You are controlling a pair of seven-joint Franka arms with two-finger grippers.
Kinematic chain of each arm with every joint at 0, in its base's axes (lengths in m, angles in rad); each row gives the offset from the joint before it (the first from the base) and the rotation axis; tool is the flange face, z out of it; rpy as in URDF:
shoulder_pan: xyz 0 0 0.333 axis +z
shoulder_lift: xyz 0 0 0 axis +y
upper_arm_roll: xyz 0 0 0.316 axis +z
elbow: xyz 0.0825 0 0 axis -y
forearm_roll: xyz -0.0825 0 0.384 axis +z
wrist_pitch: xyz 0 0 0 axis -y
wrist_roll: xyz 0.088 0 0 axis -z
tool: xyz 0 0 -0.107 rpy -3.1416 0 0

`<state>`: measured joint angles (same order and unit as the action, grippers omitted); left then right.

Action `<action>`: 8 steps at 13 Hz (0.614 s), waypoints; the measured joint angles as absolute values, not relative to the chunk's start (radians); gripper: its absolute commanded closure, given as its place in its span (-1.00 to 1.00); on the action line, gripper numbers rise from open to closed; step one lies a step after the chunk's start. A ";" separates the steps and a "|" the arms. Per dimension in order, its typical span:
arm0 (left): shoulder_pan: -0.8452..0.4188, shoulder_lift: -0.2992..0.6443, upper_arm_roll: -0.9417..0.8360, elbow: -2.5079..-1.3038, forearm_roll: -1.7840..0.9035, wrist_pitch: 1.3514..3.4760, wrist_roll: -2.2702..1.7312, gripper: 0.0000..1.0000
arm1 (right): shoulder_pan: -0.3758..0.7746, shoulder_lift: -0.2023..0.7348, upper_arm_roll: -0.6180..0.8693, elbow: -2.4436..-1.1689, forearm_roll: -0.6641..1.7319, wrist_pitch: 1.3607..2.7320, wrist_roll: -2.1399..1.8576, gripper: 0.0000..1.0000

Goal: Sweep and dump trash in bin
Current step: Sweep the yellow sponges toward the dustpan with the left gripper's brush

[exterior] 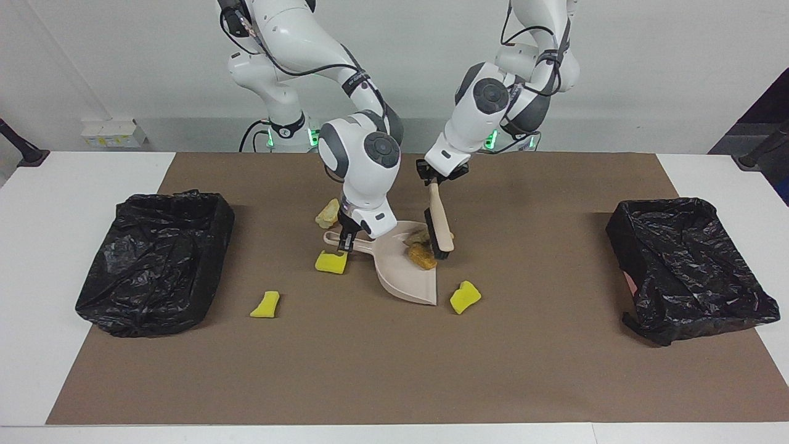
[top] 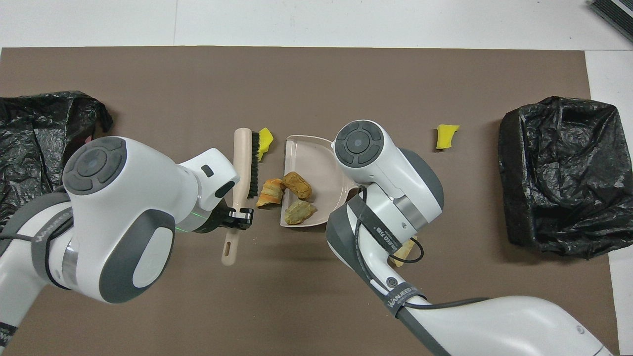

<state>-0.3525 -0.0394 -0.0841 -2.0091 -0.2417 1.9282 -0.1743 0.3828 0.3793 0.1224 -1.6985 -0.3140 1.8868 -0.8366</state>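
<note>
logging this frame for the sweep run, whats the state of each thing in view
left gripper: shut on the brush handle
brush: held, bristles raised off the dustpan's open edge
right gripper: at the dustpan handle
dustpan: on the mat, two crusty lumps in it, a third at its lip
yellow chunks: three unswept on the mat
two bins: black-lined, open
</note>
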 measured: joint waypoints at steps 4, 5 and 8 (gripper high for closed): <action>-0.248 0.100 -0.081 -1.926 -0.056 1.977 -0.053 1.00 | 0.383 0.379 0.122 -1.699 -0.314 1.887 -0.837 1.00; -0.239 0.157 -0.081 -1.891 -0.008 1.988 -0.046 1.00 | 0.383 0.379 0.122 -1.699 -0.314 1.887 -0.837 1.00; -0.239 0.274 -0.091 -1.810 0.074 2.005 -0.045 1.00 | 0.383 0.379 0.122 -1.699 -0.314 1.887 -0.837 1.00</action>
